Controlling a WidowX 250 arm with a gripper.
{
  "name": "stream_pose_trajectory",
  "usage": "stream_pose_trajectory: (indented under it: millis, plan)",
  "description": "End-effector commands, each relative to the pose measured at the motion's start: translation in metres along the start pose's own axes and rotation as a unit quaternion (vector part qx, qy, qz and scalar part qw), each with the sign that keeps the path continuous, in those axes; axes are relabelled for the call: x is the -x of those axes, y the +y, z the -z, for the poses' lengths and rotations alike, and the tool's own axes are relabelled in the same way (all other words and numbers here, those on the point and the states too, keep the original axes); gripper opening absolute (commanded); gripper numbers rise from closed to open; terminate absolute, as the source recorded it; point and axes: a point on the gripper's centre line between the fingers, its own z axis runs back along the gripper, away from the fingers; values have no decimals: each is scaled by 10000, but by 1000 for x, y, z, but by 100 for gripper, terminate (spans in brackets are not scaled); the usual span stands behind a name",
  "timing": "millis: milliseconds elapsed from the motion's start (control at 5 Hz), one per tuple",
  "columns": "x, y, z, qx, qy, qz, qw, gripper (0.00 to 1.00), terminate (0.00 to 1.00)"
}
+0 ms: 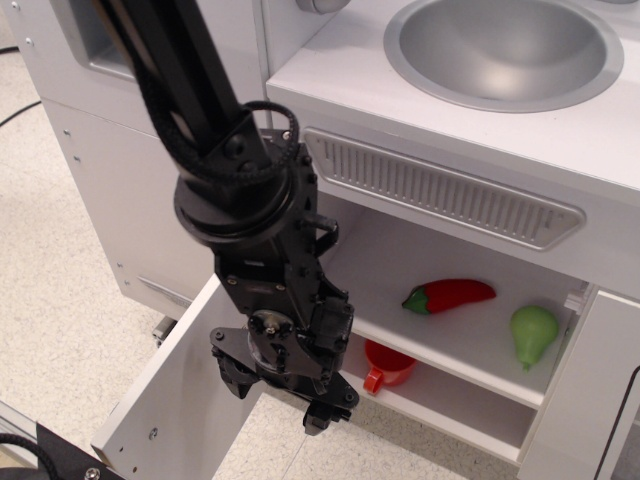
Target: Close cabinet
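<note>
The white cabinet (450,340) under the sink stands open, with one inner shelf (440,350) showing. Its wide flat white door (170,400) is swung out to the lower left, edge-on toward me, with small hinge screws on its inner face. Its handle is hidden. My black gripper (278,398) hangs pointing down just to the right of the door's inner face, in front of the cabinet opening. Its fingers (318,418) look spread apart with nothing between them. I cannot tell whether it touches the door.
A red chilli pepper (450,296) and a green pear (533,335) lie on the shelf; a red cup (385,365) sits below it. A narrow white door panel (585,400) stands at right. A metal sink bowl (505,50) is above. Speckled floor lies at left.
</note>
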Motion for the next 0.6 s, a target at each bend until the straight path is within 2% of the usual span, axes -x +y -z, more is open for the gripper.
stream_pose_trajectory:
  millis: [0,400]
  plan:
    - [0,0,0,0,0,0,10000,100,0]
    - [0,21,-53,198,-33,-278,9994,100,0]
